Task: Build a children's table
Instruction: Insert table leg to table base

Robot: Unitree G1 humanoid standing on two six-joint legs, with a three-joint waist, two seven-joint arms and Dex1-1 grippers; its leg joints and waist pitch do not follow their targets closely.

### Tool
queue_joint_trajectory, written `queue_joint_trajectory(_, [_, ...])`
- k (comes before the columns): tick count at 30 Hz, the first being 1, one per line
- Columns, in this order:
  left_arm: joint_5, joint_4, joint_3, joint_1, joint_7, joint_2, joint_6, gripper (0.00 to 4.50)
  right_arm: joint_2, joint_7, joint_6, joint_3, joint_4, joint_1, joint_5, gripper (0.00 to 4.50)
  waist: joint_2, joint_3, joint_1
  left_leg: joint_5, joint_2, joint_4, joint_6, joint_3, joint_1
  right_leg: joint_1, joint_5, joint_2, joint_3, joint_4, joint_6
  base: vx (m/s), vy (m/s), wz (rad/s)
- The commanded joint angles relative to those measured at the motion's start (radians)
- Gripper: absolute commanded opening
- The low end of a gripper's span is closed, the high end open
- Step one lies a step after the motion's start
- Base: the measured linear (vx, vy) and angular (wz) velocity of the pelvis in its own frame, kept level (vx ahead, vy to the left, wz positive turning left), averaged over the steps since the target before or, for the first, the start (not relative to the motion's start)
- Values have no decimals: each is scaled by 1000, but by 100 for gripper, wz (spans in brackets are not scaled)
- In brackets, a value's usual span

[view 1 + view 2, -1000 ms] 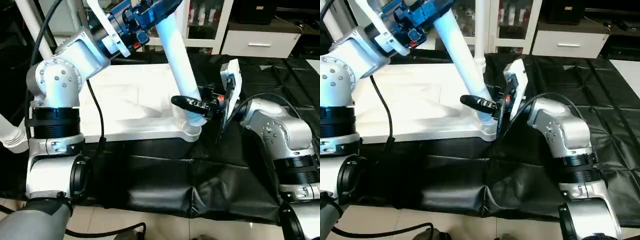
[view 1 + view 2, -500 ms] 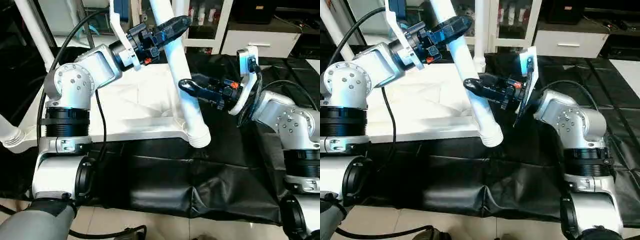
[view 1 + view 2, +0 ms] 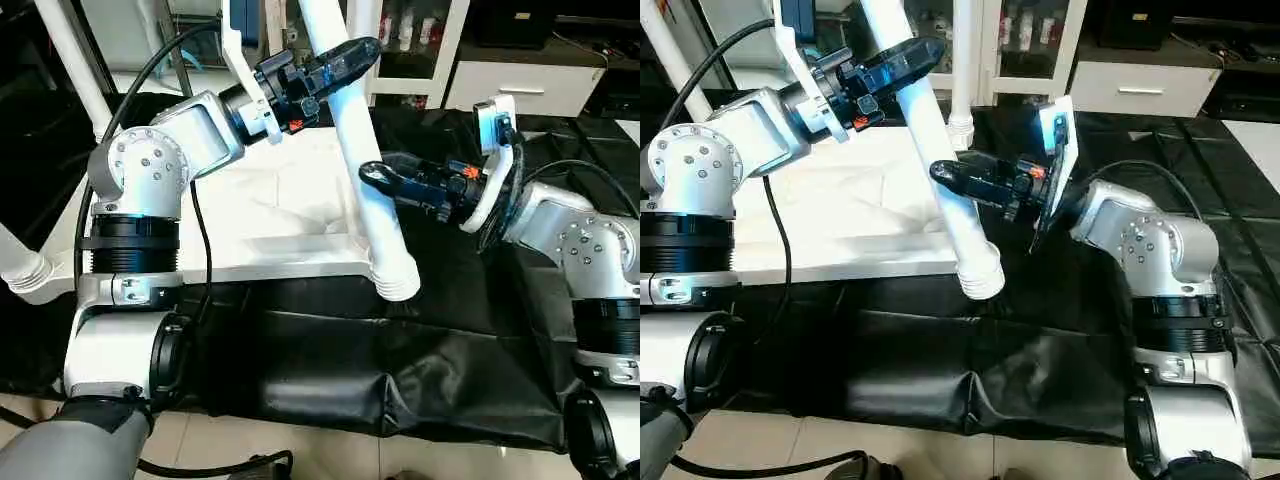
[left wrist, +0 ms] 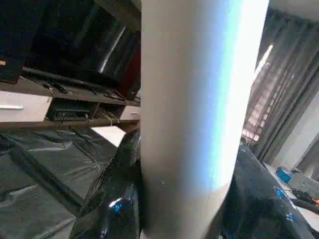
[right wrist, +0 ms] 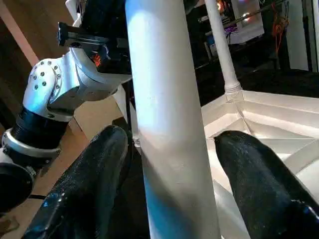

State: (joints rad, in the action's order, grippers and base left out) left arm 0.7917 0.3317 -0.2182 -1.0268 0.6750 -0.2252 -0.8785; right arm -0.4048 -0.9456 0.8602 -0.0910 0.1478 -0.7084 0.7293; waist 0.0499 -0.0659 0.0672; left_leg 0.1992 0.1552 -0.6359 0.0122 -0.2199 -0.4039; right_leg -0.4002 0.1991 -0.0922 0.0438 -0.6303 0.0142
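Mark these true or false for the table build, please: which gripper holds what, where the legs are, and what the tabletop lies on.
1. The left gripper is shut on the tilted leg. True.
2. The right gripper clamps that leg tightly. False: its jaws stand open on either side of it.
3. A second leg stands upright at the tabletop's far corner. True.
4. The tabletop lies on bare wood. False: it lies on a black cover.
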Motion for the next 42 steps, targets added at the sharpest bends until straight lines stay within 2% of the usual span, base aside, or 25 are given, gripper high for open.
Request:
queue_joint_trajectory(1, [5, -2, 3, -22, 17, -7, -3, 167, -23, 9, -35, 42, -32, -4, -61, 321, -7, 84, 5, 78, 68, 75, 3, 44, 37, 46, 59, -62, -32, 62, 261, 0, 0, 0])
queue_joint_trajectory(3, [-15, -22, 41, -5, 76, -21, 21, 167, -32, 9, -51, 72, -34, 2, -96, 321, -6, 84, 3, 84, 66, 75, -2, 42, 38, 45, 65, -62, -34, 63, 259, 0, 0, 0])
queue_joint_trajectory(5, [-20, -28, 52, 0, 95, -25, 27, 167, -33, 7, -51, 76, -34, 3, -99, 321, -6, 84, 3, 84, 67, 76, 2, 42, 38, 46, 70, -61, -34, 64, 254, 0, 0, 0])
queue_joint_trajectory(6, [-37, -48, 89, 13, 152, -42, 47, 167, -38, -5, -42, 82, -37, 5, -95, 321, -7, 83, 3, 84, 67, 76, 6, 43, 38, 46, 64, -62, -34, 64, 257, 0, 0, 0])
queue_joint_trajectory(8, [-45, -62, 114, 16, 191, -55, 50, 167, -58, -32, -30, 102, -48, 11, -94, 321, -5, 84, 4, 80, 70, 77, 7, 43, 38, 46, 58, -62, -34, 60, 258, 0, 0, 0])
queue_joint_trajectory(9, [-57, -73, 138, 13, 227, -67, 64, 167, -82, -56, -27, 131, -59, 19, -106, 321, -9, 84, 5, 80, 70, 76, 9, 42, 39, 46, 55, -61, -34, 60, 260, 0, 0, 0])
queue_joint_trajectory(11, [-60, -75, 144, 12, 234, -69, 67, 167, -87, -62, -27, 138, -61, 21, -109, 321, -7, 83, 8, 78, 70, 76, 8, 42, 39, 45, 53, -62, -34, 59, 261, 0, 0, 0])
queue_joint_trajectory(12, [-68, -83, 162, 8, 256, -76, 73, 167, -103, -81, -31, 166, -68, 31, -125, 321, -8, 83, 9, 79, 70, 76, 7, 42, 39, 45, 57, -62, -34, 60, 260, 0, 0, 0])
queue_joint_trajectory(14, [-68, -85, 169, 5, 265, -75, 72, 167, -110, -101, -29, 185, -75, 38, -130, 321, -7, 82, 10, 93, 70, 76, 2, 41, 40, 44, 71, -64, -36, 61, 262, 0, 0, 0])
queue_joint_trajectory(15, [-71, -85, 175, 3, 274, -76, 75, 167, -115, -113, -27, 198, -79, 41, -134, 321, -11, 82, 11, 93, 70, 76, 2, 41, 39, 46, 72, -64, -37, 62, 263, 0, 0, 0])
queue_joint_trajectory(16, [-78, -85, 190, 1, 293, -79, 83, 167, -137, -140, -54, 256, -88, 54, -177, 321, -10, 83, 14, 88, 71, 75, 4, 42, 39, 46, 66, -64, -36, 61, 263, 0, 0, 0])
queue_joint_trajectory(17, [-80, -84, 194, 1, 299, -79, 86, 167, -140, -144, -64, 275, -87, 59, -193, 321, -9, 84, 15, 76, 71, 74, 3, 42, 39, 45, 56, -63, -36, 58, 262, 0, 0, 0])
queue_joint_trajectory(19, [-86, -85, 203, 2, 314, -81, 90, 167, -140, -141, -76, 295, -82, 61, -210, 321, -9, 83, 16, 80, 71, 75, 5, 41, 38, 43, 61, -63, -36, 59, 262, 0, 0, 0])
queue_joint_trajectory(20, [-87, -86, 206, 3, 320, -82, 92, 167, -140, -138, -81, 301, -80, 61, -216, 321, -13, 83, 16, 83, 71, 75, 5, 41, 39, 44, 64, -64, -37, 59, 262, 0, 0, 0])
queue_joint_trajectory(21, [-88, -91, 214, 5, 334, -84, 94, 167, -138, -134, -91, 317, -74, 60, -232, 321, -10, 83, 17, 85, 72, 75, 2, 42, 39, 43, 71, -64, -37, 59, 263, 0, 0, 0])
queue_joint_trajectory(23, [-90, -95, 218, 7, 342, -85, 95, 166, -140, -136, -99, 327, -72, 60, -243, 321, -13, 83, 16, 89, 72, 75, 2, 42, 39, 43, 72, -64, -37, 59, 262, 0, 0, 0])
queue_joint_trajectory(30, [-99, -103, 234, 12, 363, -87, 97, 166, -142, -162, -125, 359, -67, 53, -274, 321, -12, 83, 17, 88, 71, 74, 8, 42, 39, 44, 74, -64, -38, 59, 263, 0, 0, 0])
queue_joint_trajectory(31, [-101, -101, 236, 12, 366, -87, 99, 166, -146, -172, -128, 368, -68, 55, -279, 321, -14, 84, 17, 81, 72, 74, 10, 42, 38, 44, 66, -63, -37, 58, 264, 0, 0, 0])
queue_joint_trajectory(36, [-101, -103, 236, 13, 368, -88, 101, 166, -145, -183, -132, 376, -69, 60, -287, 321, -14, 84, 17, 78, 73, 73, 19, 42, 38, 44, 65, -64, -38, 57, 266, 0, 0, 0])
queue_joint_trajectory(38, [-103, -104, 234, 13, 369, -86, 99, 166, -145, -186, -132, 380, -69, 62, -286, 292, -13, 84, 18, 74, 72, 72, 21, 42, 38, 44, 60, -63, -37, 56, 267, 0, 0, 0])
queue_joint_trajectory(42, [-103, -105, 235, 14, 374, -86, 98, 166, -139, -196, -134, 382, -67, 64, -290, 267, -13, 84, 18, 77, 72, 72, 22, 42, 38, 44, 60, -63, -37, 56, 269, 0, 0, 0])
